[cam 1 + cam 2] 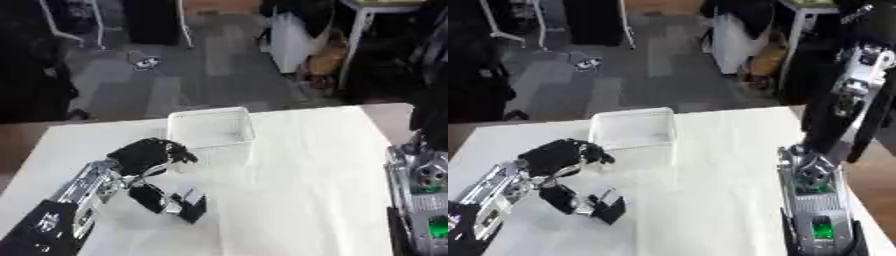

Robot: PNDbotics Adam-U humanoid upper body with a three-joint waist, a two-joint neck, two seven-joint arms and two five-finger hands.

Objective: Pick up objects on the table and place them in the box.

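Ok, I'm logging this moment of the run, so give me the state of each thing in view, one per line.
Box: white, upright, open on top; nothing seen inside.
Left hand: fingers curled, hovering by the box's left front corner; whether it holds anything is unclear.
Black and white object: on the table, under the left hand.
Right arm: raised high at the table's right; hand visible.

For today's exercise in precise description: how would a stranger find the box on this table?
Start at the white table. Near its far edge, left of centre, stands the box, just beyond the left hand. It alone is white-walled and open-topped; the hand and the small object beneath are black.
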